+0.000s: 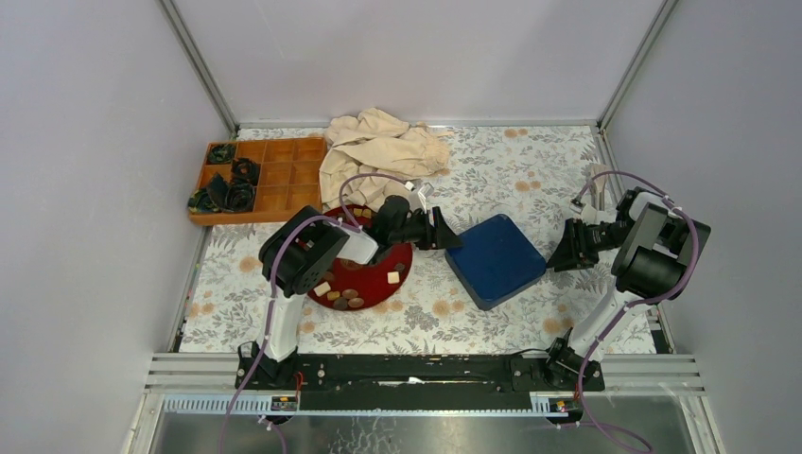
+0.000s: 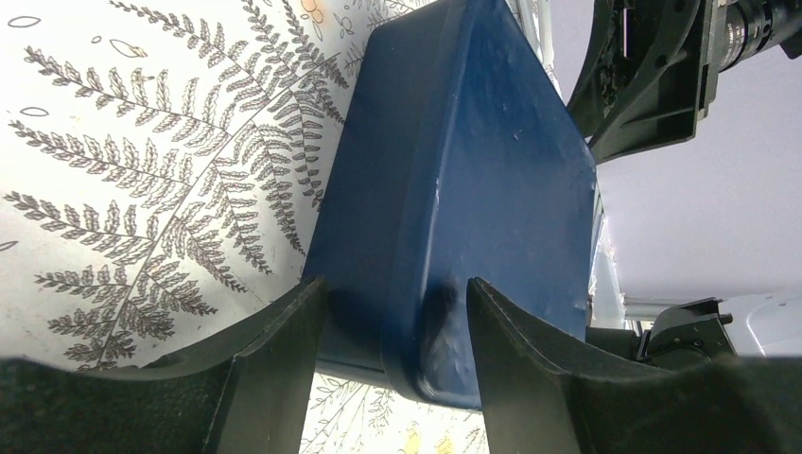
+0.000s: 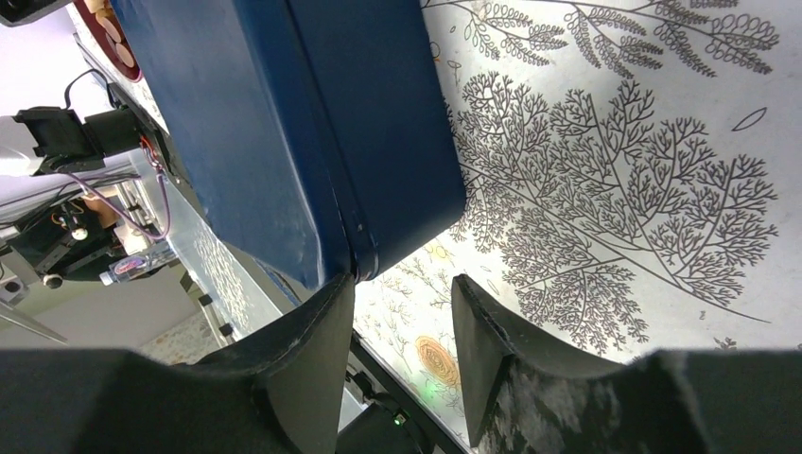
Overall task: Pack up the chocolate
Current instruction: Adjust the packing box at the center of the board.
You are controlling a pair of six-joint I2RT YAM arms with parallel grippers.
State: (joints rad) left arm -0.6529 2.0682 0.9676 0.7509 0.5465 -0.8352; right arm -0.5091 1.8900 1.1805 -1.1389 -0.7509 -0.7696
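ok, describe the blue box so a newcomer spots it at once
On the floral tablecloth, look mid-table between the left arm and right arm, right of the red plate of chocolate. The blue box lies there, turned diagonally. It's the only solid dark-blue, closed thing.

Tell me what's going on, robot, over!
Both open: left gripper astride a blue box corner, right gripper at the opposite corner. The chocolate sits on the red plate, unpacked. Box shut, so it blocks packing.
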